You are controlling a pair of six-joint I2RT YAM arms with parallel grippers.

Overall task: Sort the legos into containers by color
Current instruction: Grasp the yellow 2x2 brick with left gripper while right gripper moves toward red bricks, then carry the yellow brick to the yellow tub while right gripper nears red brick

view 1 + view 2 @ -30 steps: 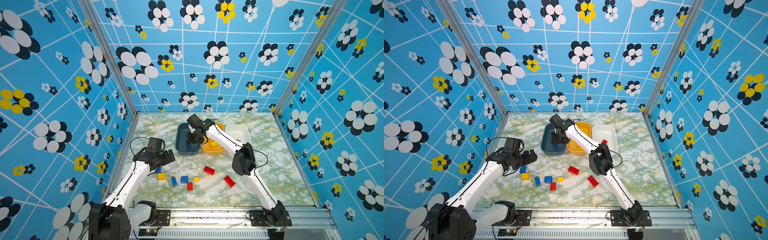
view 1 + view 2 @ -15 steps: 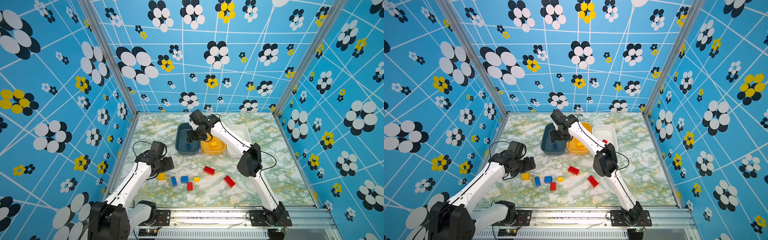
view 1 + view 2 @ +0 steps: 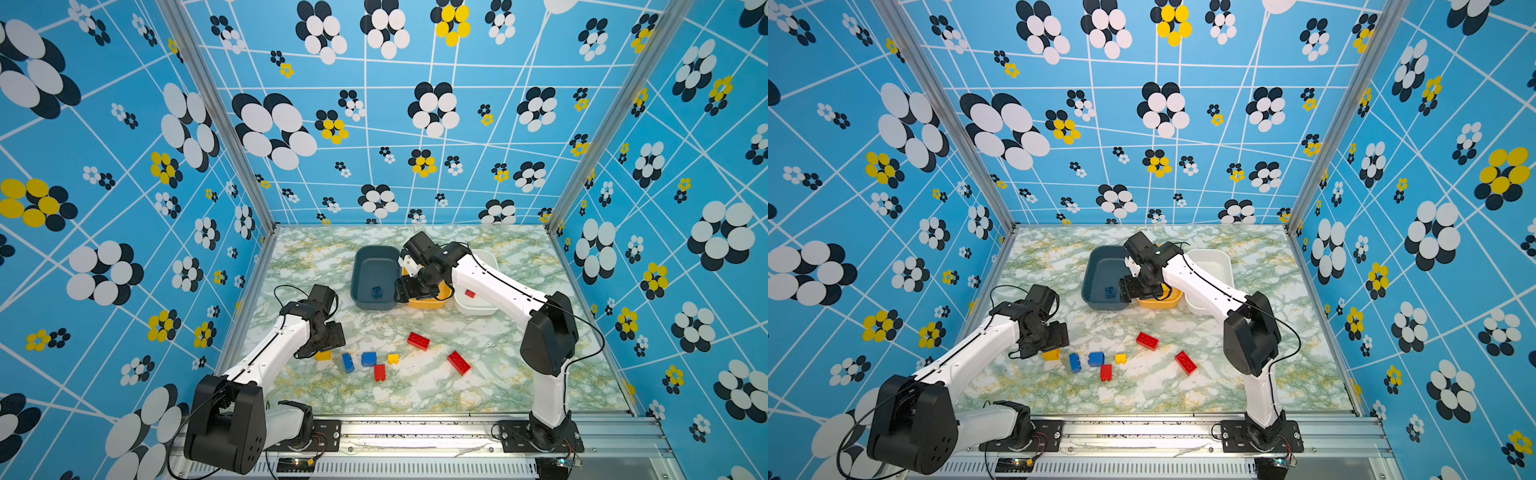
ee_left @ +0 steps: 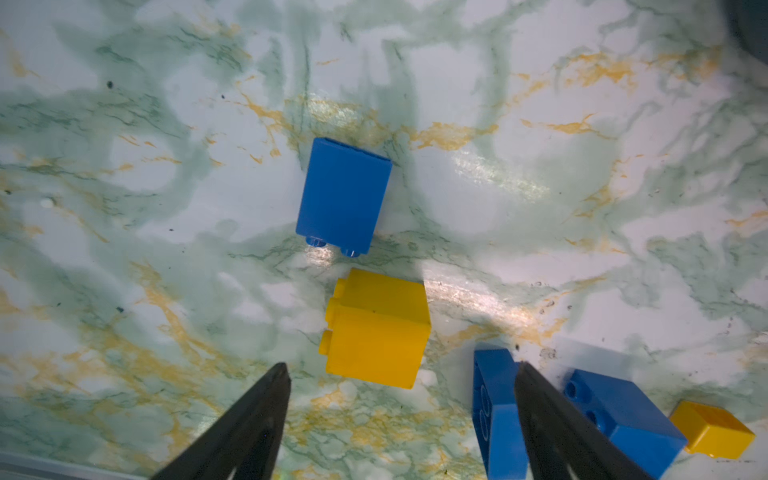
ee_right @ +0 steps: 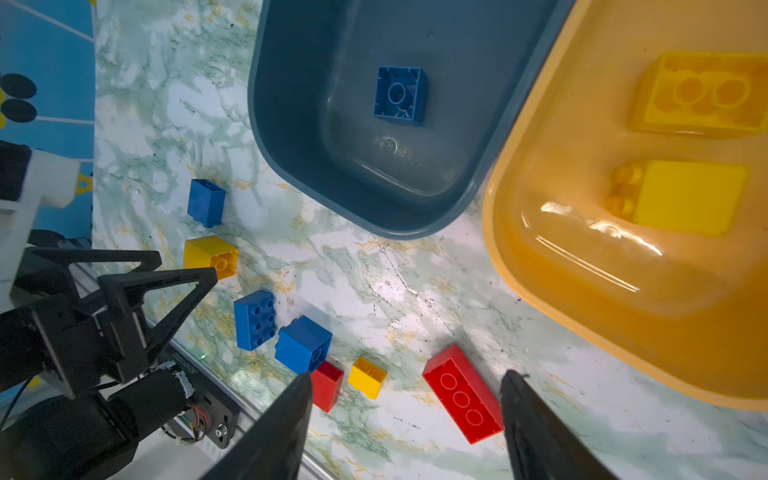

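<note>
We hold our left gripper (image 4: 401, 369) close over the marble table (image 4: 166, 124), jaws spread wide with nothing between them. Just beyond its fingertips lies a big yellow brick (image 4: 376, 328) on its side, and past that a tipped blue brick (image 4: 343, 195). Next to one finger sit a long blue brick (image 4: 494, 411), a square blue brick (image 4: 623, 415) and a small yellow brick (image 4: 712, 430). Our right gripper (image 5: 407, 375) is open and empty too, raised over the near ends of the teal tub (image 5: 332, 174) and the yellow tub (image 5: 561, 291). Below and beside it, an upturned blue brick (image 5: 400, 95) rests in the teal tub; two yellow bricks (image 5: 702, 97) lie in the yellow tub. The white tub (image 3: 478, 309), beyond the yellow one from this gripper, holds a red brick (image 3: 469, 294). Farther to the left gripper's right lie three loose red bricks (image 3: 418, 340).
</note>
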